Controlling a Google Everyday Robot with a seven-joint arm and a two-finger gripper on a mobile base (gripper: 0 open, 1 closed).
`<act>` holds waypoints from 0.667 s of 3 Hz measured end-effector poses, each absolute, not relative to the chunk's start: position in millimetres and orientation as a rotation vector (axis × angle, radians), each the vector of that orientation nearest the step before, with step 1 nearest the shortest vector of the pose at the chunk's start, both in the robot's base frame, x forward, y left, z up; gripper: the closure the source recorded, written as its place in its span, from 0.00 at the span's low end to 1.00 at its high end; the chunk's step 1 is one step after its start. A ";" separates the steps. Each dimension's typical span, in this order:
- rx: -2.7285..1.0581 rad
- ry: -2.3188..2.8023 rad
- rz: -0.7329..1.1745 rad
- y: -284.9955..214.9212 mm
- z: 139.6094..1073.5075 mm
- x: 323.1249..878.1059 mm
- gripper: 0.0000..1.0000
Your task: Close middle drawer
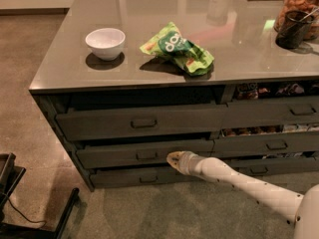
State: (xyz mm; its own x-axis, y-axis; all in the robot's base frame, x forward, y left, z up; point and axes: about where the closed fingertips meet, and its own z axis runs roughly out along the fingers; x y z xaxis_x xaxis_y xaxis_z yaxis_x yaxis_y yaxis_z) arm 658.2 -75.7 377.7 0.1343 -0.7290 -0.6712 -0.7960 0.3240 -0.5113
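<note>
The middle drawer [119, 154] is a wide dark grey drawer with a low flat front and a small rectangular pull handle [146, 155]. It sits almost flush in the cabinet, with only a thin dark gap above its front. My gripper [173, 159] is at the end of the white arm [239, 180] that reaches in from the lower right. Its tip presses against the drawer front just right of the handle.
A taller-fronted drawer [142, 122] above stands slightly out. Narrower drawers [271, 144] at the right show snack packets. On the counter top [60, 68] are a white bowl [105, 43], a green chip bag [178, 49] and a jar [299, 14]. A black frame [20, 203] stands at lower left.
</note>
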 end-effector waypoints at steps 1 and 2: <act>-1.415 1.603 0.085 -75.9 377.9 658.6 1.00; -1.433 1.620 0.120 -74.8 376.4 650.3 1.00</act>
State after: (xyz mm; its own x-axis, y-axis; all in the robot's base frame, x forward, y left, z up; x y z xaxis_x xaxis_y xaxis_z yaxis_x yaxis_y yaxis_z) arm 650.3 -74.8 376.4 0.1226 -0.7263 -0.6763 -0.8181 0.3119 -0.4832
